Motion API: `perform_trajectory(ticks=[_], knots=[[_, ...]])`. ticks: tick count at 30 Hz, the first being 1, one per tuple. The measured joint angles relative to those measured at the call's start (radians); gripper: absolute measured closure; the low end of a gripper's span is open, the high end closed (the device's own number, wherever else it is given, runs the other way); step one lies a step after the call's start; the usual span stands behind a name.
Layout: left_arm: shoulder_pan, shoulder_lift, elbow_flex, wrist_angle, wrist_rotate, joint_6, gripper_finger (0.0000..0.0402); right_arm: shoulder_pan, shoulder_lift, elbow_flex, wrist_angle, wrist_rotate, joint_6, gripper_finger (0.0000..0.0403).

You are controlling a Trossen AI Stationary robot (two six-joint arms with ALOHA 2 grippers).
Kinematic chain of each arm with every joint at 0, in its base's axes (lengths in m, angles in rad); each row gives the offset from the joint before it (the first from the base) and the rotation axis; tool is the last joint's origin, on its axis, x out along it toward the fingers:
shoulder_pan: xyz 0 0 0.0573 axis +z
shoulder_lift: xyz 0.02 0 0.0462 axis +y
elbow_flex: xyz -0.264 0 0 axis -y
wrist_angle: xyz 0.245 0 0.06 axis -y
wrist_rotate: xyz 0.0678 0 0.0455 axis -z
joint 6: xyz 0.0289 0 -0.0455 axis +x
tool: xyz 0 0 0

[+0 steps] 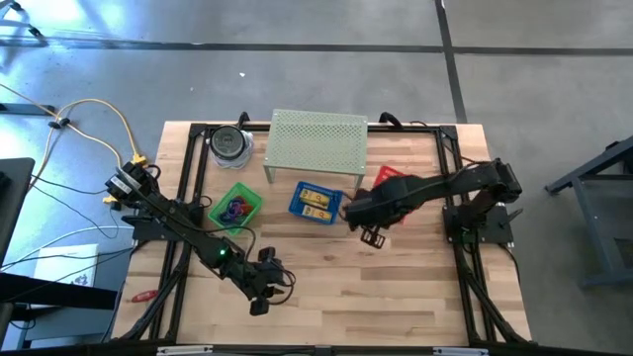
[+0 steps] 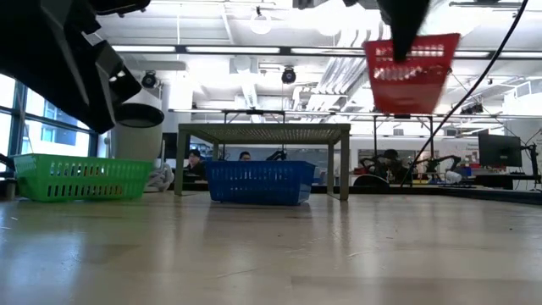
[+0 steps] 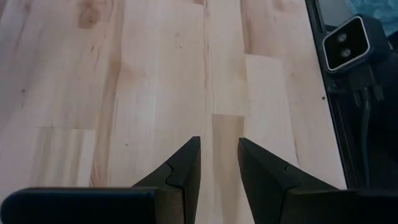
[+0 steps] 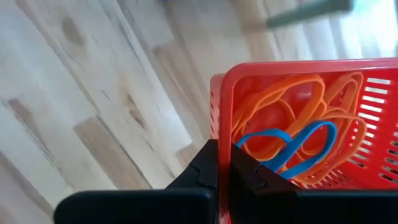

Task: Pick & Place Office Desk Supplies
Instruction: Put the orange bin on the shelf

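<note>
A red basket [image 4: 323, 124] holding orange band loops [image 4: 280, 99] and a blue loop [image 4: 298, 146] hangs high above the table [image 2: 411, 72], with my right gripper [image 4: 224, 152] shut on it. In the high view the basket [image 1: 388, 176] shows partly under that arm, right of the blue basket. My left gripper [image 3: 219, 146] hovers over bare wood near the table's front left [image 1: 259, 297], open by a narrow gap with nothing between its fingers. A green basket [image 1: 235, 206] holds purple and blue loops, and a blue basket [image 1: 316, 203] holds yellow blocks; both stand on the table. My right gripper pinches the red basket's side wall at its rim [image 4: 222, 118], near a corner, with one finger inside the basket and one outside. The fingers come from above, pointing down. The basket hangs below them, lifted clear of the table and slightly tilted.
A pale green perforated shelf [image 1: 316, 143] stands on legs at the table's far middle, with a round container [image 1: 230, 143] to its left. Bare wood stretches across the near half of the table [image 1: 396, 297]. Black rails [image 1: 178, 247] run along the table's sides.
</note>
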Motion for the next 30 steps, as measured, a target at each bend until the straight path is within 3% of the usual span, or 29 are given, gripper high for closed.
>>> perform_trajectory(ticks=[6, 15, 25, 30], knots=[[-0.021, 0.0, 0.0, 0.019, 0.0, -0.014, 0.0299, -0.066, 0.0, 0.102, -0.005, 0.03, -0.149, 0.0399], [-0.047, 0.0, 0.0, 0.027, 0.0, -0.029, 0.0299, -0.224, 0.0, 0.12, 0.074, 0.042, -0.45, 0.0399], [-0.048, 0.0, 0.0, 0.073, -0.001, -0.05, 0.0299, -0.399, 0.002, 0.12, 0.287, -0.037, -0.722, 0.0399], [-0.025, 0.0, 0.0, 0.074, -0.001, -0.037, 0.0299, -0.452, 0.075, 0.176, 0.255, -0.052, -0.784, 0.0399]])
